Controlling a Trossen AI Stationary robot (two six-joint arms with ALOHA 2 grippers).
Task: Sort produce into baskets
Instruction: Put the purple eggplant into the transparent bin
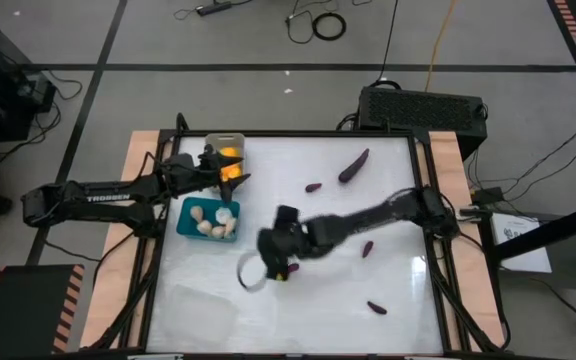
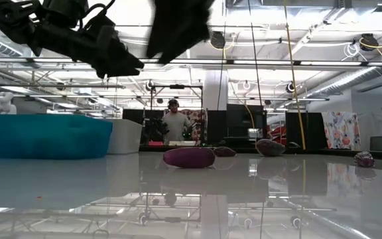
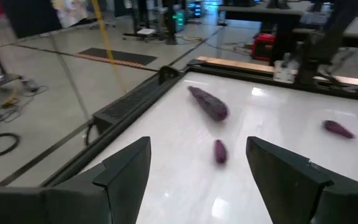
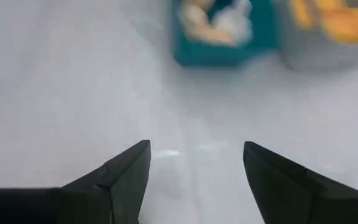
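We've got garlic in the teal bin (image 1: 190,226) and oranges in the grey bin (image 1: 230,143); eggplants (image 1: 353,166) lie loose on the counter (image 1: 348,290). Left claw (image 1: 230,170) and right claw (image 1: 280,268) both spread, empty.

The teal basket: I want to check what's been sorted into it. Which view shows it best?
The high view: looking straight down into the teal basket, it shows pale cream bulbs inside. The right wrist view also shows the contents, but blurred. The low view shows only its side wall and a white bulb poking above the rim. The left wrist view misses it.

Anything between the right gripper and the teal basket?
No. In the right wrist view, bare white tabletop separates the open right gripper from the teal basket.
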